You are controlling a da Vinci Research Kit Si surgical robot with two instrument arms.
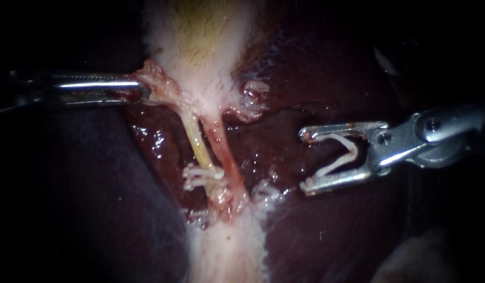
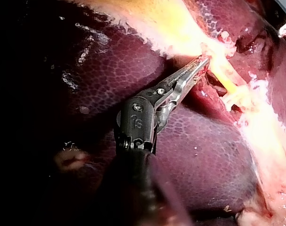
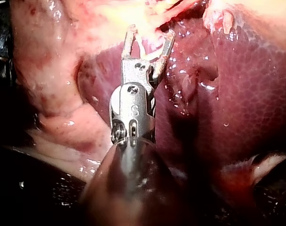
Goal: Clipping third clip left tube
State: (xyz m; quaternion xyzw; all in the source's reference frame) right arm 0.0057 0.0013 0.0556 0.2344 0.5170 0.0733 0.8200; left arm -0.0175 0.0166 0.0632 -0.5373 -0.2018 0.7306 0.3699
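The liver (image 1: 316, 230) fills most of every view, dark red and wet. Only my two wrist views show its fine mottled surface (image 2: 110, 70), and the endoscope shows both instruments together with both tubes. Beyond the tissue everything is dark, and I can make out nothing of the bench. The gallbladder (image 1: 200, 36) lies pale and yellowish at the upper middle of the endoscope view and narrows downward into two tubes side by side: the yellowish left tube (image 1: 196, 142) and the pinker right tube (image 1: 221, 149). My left instrument (image 1: 143, 90) comes in level from the left. Its jaws are closed on a flap of pink tissue (image 1: 156, 78) at the gallbladder's neck, just above where the tubes begin. My left wrist view shows this more plainly than the endoscope does: the toothed jaws lie nearly together with their tip in that tissue. My right instrument (image 1: 307, 160) hangs over the liver, apart from both tubes and touching neither. Its jaws are spread wide and carry an open clip (image 1: 351, 149), white, with one leg along each jaw. My right wrist view shows the same hold from behind. Low on the left tube sit fastened clips (image 1: 203, 175), white and bunched together; I cannot count them.
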